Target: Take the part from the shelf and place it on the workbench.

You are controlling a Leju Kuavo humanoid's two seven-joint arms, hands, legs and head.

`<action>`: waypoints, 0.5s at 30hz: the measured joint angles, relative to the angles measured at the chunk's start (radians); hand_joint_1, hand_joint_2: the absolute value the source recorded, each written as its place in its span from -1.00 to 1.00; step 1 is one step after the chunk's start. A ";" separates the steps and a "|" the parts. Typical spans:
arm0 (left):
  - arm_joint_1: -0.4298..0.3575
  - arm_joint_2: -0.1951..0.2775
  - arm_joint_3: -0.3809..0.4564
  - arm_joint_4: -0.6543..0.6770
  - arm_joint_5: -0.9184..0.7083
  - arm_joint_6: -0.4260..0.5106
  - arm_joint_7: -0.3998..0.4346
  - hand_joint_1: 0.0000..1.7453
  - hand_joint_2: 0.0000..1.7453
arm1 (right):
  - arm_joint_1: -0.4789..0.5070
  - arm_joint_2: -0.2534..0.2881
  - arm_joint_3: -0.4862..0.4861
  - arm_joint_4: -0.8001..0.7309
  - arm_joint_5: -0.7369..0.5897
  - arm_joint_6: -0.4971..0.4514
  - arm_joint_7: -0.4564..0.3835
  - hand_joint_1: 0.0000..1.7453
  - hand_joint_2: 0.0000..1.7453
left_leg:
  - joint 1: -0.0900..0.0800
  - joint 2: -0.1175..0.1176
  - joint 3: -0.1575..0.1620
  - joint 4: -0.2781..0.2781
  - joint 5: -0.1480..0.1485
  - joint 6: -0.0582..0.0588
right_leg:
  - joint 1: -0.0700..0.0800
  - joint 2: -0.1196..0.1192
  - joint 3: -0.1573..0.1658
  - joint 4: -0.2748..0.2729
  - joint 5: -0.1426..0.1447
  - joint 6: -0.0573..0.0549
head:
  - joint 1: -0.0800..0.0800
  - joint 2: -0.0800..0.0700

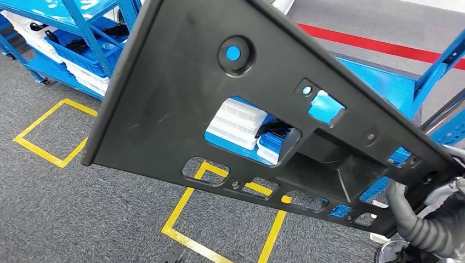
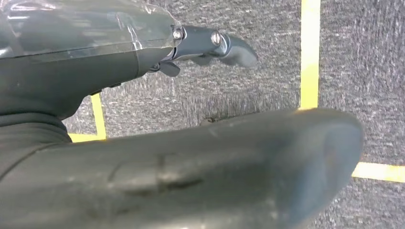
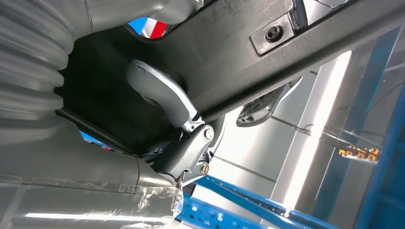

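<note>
Black, stiff plastic part (image 1: pixel 181 104) looks light but unwieldy, gripped at its four-o'clock corner by right hand (image 3: pixel 176 124) fingers; left hand (image 2: pixel 210 45) fingers hold nothing.

Part (image 1: pixel 181 104) top beyond frame edge

The part (image 1: pixel 181 104) is a large flat black plastic panel with round, square and oblong cutouts. It hangs tilted in the air above the floor, its right end low and farther away, filling the middle of the scene.
</note>
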 joint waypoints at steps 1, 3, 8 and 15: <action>0.000 0.000 0.000 0.000 0.000 0.000 0.000 -1.00 -1.00 | 0.000 0.000 0.000 0.000 0.000 0.000 0.000 1.00 1.00 | 0.001 0.000 -0.001 -0.001 0.006 -0.005 | 0.003 0.000 0.010 -0.022 -0.004 -0.002 | 0.000 0.000; 0.000 -0.001 0.000 0.000 0.000 0.000 0.000 -1.00 -1.00 | -0.001 0.000 0.000 0.000 0.000 0.000 0.000 1.00 1.00 | 0.002 0.000 -0.006 0.004 0.005 -0.016 | -0.002 -0.001 0.017 -0.050 0.003 -0.008 | 0.000 0.000; 0.002 -0.001 0.000 0.000 0.000 0.003 0.000 -1.00 -1.00 | -0.001 0.000 0.000 0.000 -0.001 0.000 -0.001 1.00 1.00 | 0.016 -0.005 -0.092 0.242 -0.135 -0.045 | -0.012 -0.007 0.003 -0.066 0.021 -0.023 | -0.006 0.000; 0.004 -0.001 0.000 0.000 0.000 0.003 0.000 -1.00 -1.00 | 0.001 0.000 0.000 0.000 0.000 0.000 -0.001 1.00 1.00 | 0.040 -0.004 0.006 0.105 -0.039 -0.068 | -0.026 -0.005 -0.009 -0.037 0.011 -0.006 | -0.007 0.000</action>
